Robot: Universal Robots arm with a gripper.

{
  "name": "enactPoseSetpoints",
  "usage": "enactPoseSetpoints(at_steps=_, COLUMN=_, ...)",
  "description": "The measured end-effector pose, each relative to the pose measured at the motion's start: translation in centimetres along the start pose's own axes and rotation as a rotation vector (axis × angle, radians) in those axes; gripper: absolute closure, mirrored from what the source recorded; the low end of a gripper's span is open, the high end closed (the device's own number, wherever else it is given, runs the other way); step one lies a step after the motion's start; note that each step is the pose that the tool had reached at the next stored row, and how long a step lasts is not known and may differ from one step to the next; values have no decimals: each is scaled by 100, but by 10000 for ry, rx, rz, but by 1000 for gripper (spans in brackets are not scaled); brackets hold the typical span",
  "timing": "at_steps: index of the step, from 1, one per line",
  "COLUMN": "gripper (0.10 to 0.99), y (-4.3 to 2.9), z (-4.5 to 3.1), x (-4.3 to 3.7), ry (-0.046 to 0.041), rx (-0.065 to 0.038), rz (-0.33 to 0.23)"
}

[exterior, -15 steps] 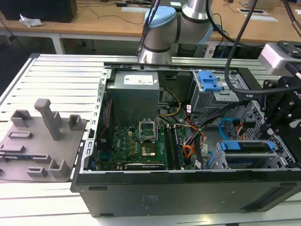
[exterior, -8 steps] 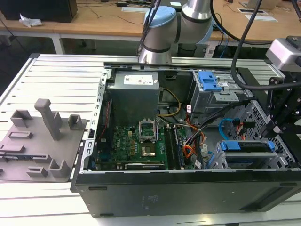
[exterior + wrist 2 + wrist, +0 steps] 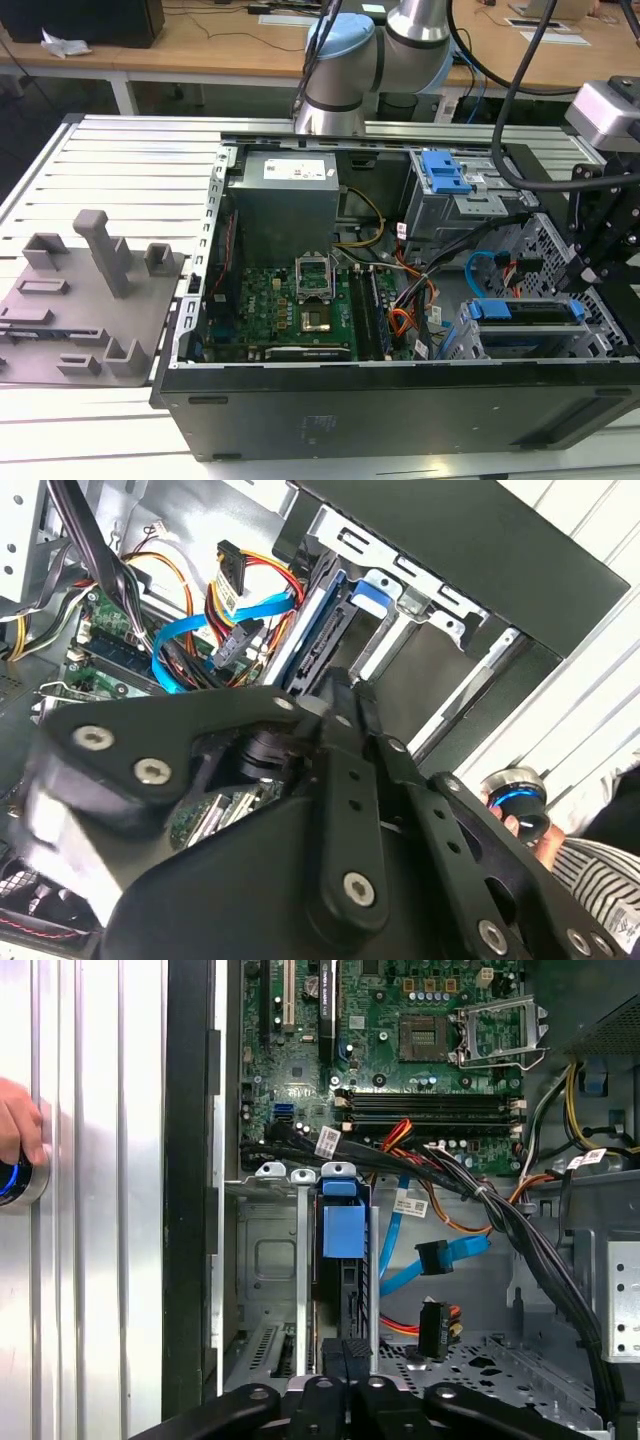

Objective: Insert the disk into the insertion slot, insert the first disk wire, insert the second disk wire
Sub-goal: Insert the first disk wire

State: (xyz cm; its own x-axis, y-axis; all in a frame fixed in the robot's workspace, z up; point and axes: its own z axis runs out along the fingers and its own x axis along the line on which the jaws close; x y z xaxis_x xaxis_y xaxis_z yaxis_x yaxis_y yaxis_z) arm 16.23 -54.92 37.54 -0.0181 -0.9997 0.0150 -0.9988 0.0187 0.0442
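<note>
The disk [image 3: 343, 1230], silver in a blue caddy, stands on edge inside the insertion slot [image 3: 268, 1260], a grey perforated cage at the case's front corner [image 3: 470, 338]. My gripper [image 3: 345, 1355] is right at the disk's outer end with its fingers shut together; whether they touch it I cannot tell. The exterior view puts the gripper [image 3: 585, 280] over the disk's [image 3: 525, 312] right end. The first disk wire's dark plug [image 3: 432, 1328] hangs loose beside the cage on red and orange strands. The second disk wire [image 3: 395, 1235], light blue, loops there too, its plug [image 3: 440, 1257] free.
A thick black cable bundle [image 3: 520, 1230] crosses above the cage. The taller bay with a blue latch [image 3: 445, 175] and the motherboard [image 3: 290, 300] lie inside the case. A grey fixture plate [image 3: 90, 300] sits at the exterior view's left. A person's hand [image 3: 15, 1125] rests on a blue-ringed knob.
</note>
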Motion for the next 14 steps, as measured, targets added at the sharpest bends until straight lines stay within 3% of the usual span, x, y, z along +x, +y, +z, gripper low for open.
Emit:
enactPoseSetpoints(at_steps=3, gripper=725, y=0, z=0, x=0, ry=3, rx=0, rz=1)
enactPoseSetpoints(at_steps=9, gripper=725, y=1, z=-2, x=-80, ry=7, rx=0, rz=0)
enactPoseSetpoints(at_steps=12, gripper=725, y=5, z=-4, x=-264, ry=32, rx=1, rz=2)
enactPoseSetpoints(at_steps=14, gripper=725, y=3, z=4, x=-292, ry=45, rx=1, rz=2)
